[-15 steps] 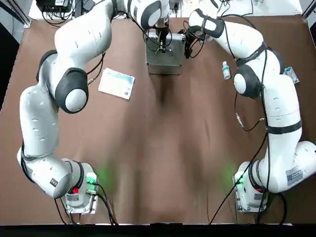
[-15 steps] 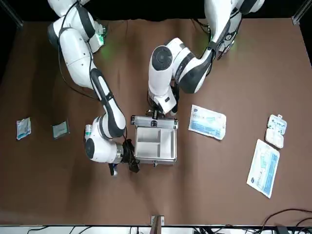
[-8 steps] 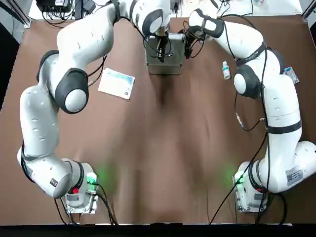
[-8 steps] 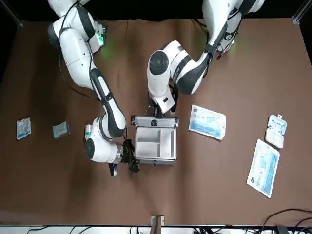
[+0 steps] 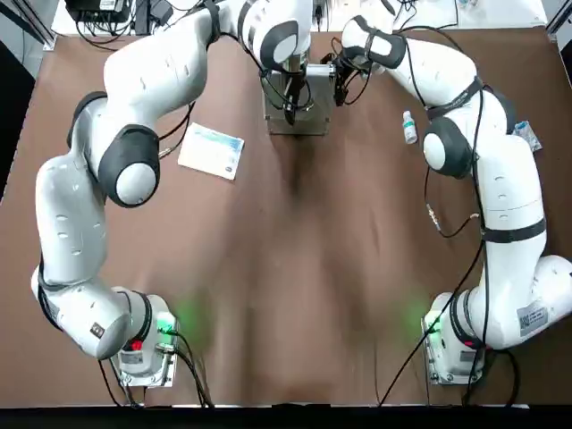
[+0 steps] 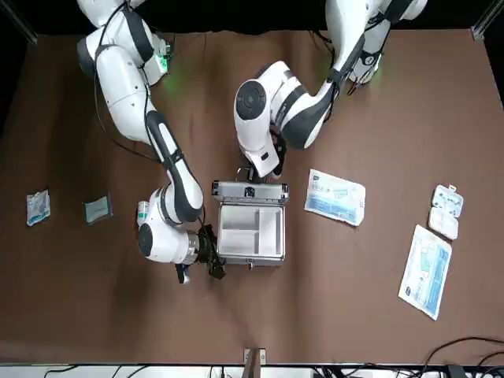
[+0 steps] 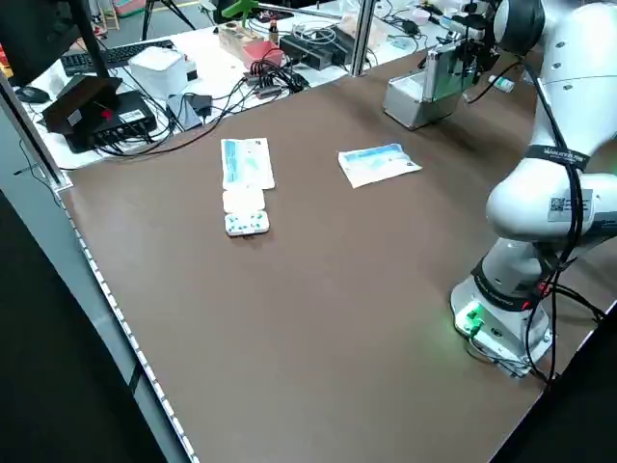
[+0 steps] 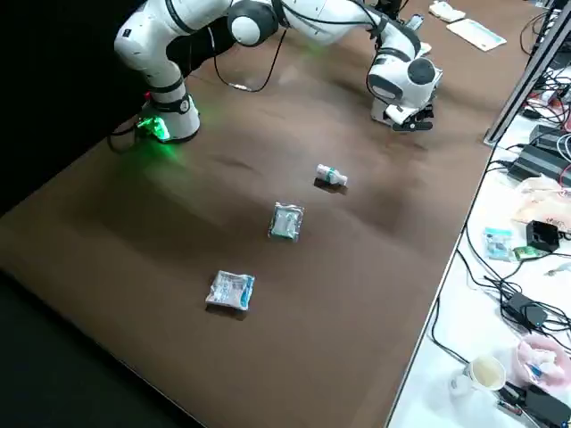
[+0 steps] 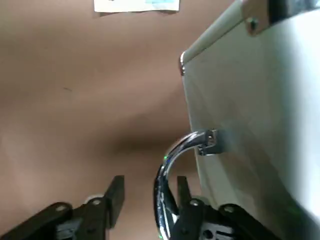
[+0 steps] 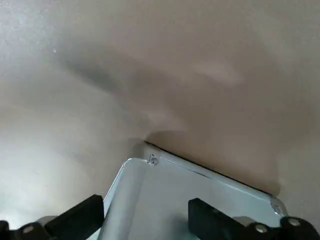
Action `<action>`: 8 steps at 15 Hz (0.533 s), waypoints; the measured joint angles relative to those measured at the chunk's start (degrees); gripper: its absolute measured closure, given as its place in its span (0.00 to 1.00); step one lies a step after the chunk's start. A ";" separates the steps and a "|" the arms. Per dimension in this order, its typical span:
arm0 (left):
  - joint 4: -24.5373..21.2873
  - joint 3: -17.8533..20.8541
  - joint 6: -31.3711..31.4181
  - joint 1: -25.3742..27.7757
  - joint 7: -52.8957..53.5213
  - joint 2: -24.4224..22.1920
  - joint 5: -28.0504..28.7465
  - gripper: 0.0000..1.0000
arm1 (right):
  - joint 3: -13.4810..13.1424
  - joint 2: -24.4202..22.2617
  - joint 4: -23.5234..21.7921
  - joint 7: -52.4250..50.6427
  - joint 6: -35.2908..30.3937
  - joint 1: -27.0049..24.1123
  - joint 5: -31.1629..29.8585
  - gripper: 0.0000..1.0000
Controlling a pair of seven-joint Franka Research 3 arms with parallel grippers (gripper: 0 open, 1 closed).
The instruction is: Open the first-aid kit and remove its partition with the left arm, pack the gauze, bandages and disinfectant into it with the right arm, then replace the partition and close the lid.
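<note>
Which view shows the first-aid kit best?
Front view: it looks into the open first-aid kit, compartments visible. Top and left side views show its outside; right side view, only a bit past the right arm; wrist views, cropped close-ups.

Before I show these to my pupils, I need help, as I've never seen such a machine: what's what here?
Two white robot arms share a brown table. The top view looks down; the front view faces the robot, so its left arm appears at the right. Side views look across diagonally; wrist views show each arm's own fingers.

Between the arms is a silver case, lid raised. The left gripper is at the lid, fingers parted around its wire handle; the right gripper is at the case's side, fingers apart. I see no firm grip.

Around them lie a small white bottle, two small packets and two larger blue-printed packets.
</note>
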 joint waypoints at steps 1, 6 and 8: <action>-0.32 -0.53 -1.17 0.02 -0.01 0.00 0.03 0.41 | 0.00 0.01 0.00 0.00 0.00 -0.03 0.03 0.19; -1.15 -1.35 -2.38 0.01 -0.45 -0.03 0.36 0.22 | 0.01 0.02 0.01 0.00 -0.06 -0.05 0.06 0.19; -1.26 -1.58 -2.37 0.04 -0.98 -0.05 0.65 0.23 | 0.01 0.02 0.01 0.00 -0.09 -0.05 0.06 0.19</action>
